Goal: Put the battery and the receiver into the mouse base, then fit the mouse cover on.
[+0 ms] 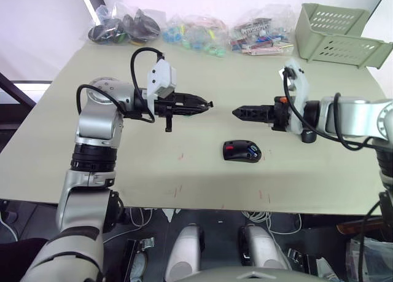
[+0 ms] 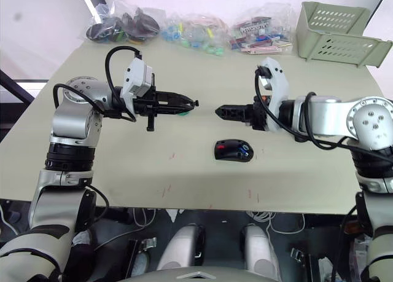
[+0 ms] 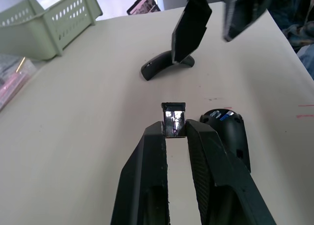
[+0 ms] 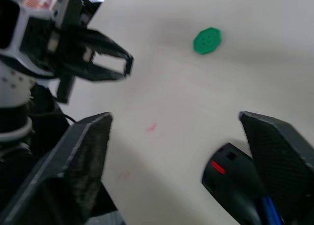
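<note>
Mouse base point(image 1: 242, 152) lies on the table below and between both pincers, with the blue battery point(image 1: 252, 150) apparently already seated in it. The left gripper point(image 3: 174, 129) pinches the receiver point(image 3: 174, 118) at its fingertips, not yet inserted. The right gripper point(image 4: 176, 151) hangs spread and empty. The mouse cover point(image 3: 164, 64) (behind that right pincer) awaits fitting.

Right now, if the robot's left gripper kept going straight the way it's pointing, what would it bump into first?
Probably the right gripper, which faces the left gripper tip to tip above the table. Depth is hard to judge, so it might pass beside it.
</note>
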You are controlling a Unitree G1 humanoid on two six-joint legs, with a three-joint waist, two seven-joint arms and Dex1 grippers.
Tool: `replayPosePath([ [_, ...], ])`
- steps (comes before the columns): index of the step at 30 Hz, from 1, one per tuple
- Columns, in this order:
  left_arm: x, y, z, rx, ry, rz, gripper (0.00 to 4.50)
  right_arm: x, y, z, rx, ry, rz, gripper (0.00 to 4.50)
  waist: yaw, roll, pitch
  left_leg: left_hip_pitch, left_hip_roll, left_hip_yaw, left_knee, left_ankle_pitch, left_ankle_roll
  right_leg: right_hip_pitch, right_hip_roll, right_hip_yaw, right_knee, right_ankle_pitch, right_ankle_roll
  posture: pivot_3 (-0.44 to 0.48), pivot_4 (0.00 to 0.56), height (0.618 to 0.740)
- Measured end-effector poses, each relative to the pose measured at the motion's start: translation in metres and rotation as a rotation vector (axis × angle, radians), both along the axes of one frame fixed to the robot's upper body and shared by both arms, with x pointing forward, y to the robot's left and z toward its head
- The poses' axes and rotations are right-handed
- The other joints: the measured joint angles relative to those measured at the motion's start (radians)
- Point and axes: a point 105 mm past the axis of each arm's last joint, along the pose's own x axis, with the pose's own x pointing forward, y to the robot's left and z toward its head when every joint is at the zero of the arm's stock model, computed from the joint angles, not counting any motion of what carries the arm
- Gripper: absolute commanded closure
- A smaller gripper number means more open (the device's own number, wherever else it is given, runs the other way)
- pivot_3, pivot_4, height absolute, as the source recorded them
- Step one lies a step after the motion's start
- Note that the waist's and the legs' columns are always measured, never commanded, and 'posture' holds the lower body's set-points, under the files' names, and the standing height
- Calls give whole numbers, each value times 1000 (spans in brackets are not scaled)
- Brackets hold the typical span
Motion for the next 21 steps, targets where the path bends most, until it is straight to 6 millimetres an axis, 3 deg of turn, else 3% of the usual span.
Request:
replayPosePath([
  [1, -1, -2, -1, 4, -1, -11, 3895, 3, 5, -1, 11, 27, 16, 2034, -1, 0, 0, 0, 0, 0, 0, 0, 0, -1, 0, 0, 0, 0, 0, 0, 150, 740],
  [11, -6, -7, 1, 18, -32, -42, 3895, 14, 13, 6, 33, 111, 52, 2034, 0, 1, 0, -2, 0, 1, -1, 0, 0, -3, 0, 0, 0, 0, 0, 0, 150, 740],
  [13, -6, -7, 1, 19, -32, -44, 3895, 14, 14, 5, 34, 121, 58, 2680, 0, 1, 0, -2, 0, 0, -1, 0, 0, -3, 0, 0, 0, 0, 0, 0, 150, 740],
  [14, -7, -10, -1, 27, -35, -55, 3895, 13, 16, 3, 44, 136, 71, 2791, -1, 2, 1, -2, 0, 0, -1, 0, 0, -3, 0, 0, 0, 0, 0, 0, 150, 740],
  [21, -8, -12, -1, 21, -43, -66, 3895, 14, 20, 3, 60, 154, 81, 2791, -2, 2, 1, -2, 0, 0, -1, 0, 0, -3, 0, 0, 0, 0, 0, 0, 150, 740],
])
